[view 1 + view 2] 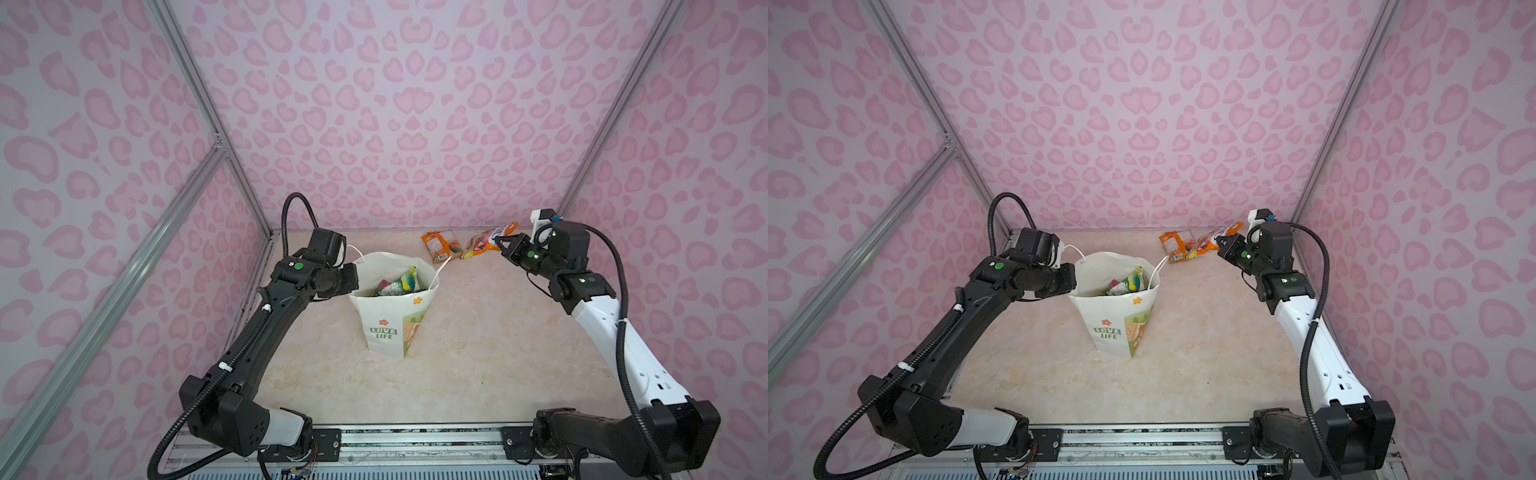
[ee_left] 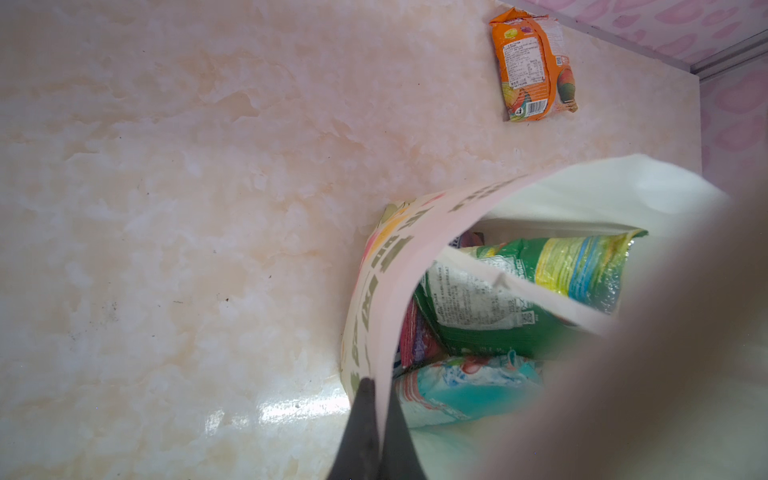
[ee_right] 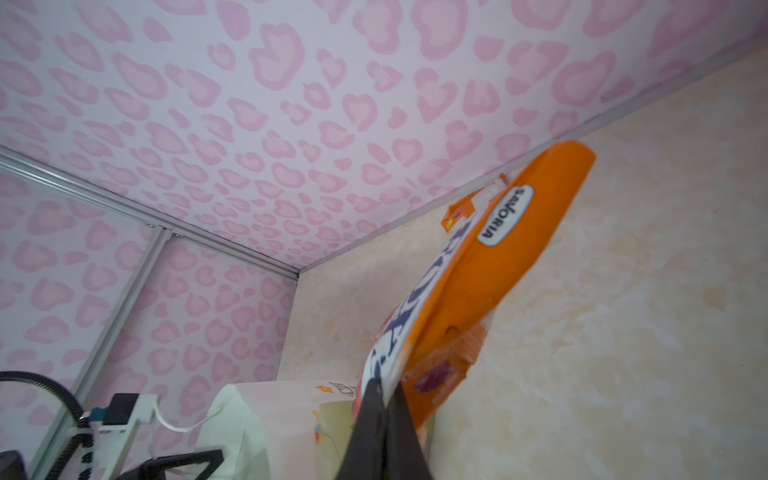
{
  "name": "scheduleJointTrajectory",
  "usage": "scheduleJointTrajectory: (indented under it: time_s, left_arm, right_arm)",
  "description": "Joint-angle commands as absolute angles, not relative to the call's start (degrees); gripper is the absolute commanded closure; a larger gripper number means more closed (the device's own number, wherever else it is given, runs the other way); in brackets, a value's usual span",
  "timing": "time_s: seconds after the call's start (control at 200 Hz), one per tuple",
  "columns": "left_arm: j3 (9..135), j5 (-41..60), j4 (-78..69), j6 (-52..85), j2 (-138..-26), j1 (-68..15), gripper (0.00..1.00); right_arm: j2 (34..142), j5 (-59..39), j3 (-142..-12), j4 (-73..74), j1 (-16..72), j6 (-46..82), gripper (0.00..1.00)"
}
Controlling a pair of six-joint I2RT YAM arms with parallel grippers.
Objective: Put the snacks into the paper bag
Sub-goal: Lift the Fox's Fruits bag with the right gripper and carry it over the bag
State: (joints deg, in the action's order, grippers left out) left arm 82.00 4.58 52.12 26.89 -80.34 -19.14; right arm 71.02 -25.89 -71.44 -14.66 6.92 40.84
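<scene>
The white paper bag (image 1: 388, 320) (image 1: 1113, 320) stands open mid-table, with green (image 2: 540, 282), teal (image 2: 465, 386) and purple-red (image 2: 415, 340) snacks inside. My left gripper (image 1: 355, 282) (image 2: 380, 386) is shut on the bag's left rim, the paper pinched between its fingers. At the back right, my right gripper (image 1: 500, 241) (image 3: 384, 388) is shut on one end of an orange snack packet (image 1: 482, 245) (image 3: 498, 257), which is lifted clear of the table. A second orange packet (image 1: 441, 246) (image 2: 534, 66) lies flat on the table.
The pink-patterned back wall (image 1: 415, 166) and right wall stand close behind the right gripper. An aluminium post (image 1: 208, 124) rises at the back left corner. A metal rail (image 1: 415, 440) runs along the table's front edge, carrying both arm bases.
</scene>
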Motion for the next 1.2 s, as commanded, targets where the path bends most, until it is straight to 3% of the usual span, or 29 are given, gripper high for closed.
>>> scheduleJointTrajectory:
  time_s: [0.0,0.315,0.585,1.195]
  left_arm:
    - [81.83,5.36,49.92,26.37,-80.1,-19.07,0.97]
    - [81.65,6.19,49.48,26.28,-79.72,-18.98,0.97]
    - [81.56,6.68,49.39,26.19,-79.98,-18.9,0.97]
    - [81.39,7.38,49.13,26.28,-80.19,-18.91,0.97]
  right_arm:
    - [69.3,-22.45,-75.46,-16.09,9.25,39.4,1.0]
    - [71.58,-15.7,-91.43,-18.1,25.67,33.95,1.0]
    - [78.62,-14.36,-97.59,-20.33,38.33,31.09,1.0]
    - [81.11,-16.93,-87.96,-19.64,44.71,36.33,1.0]
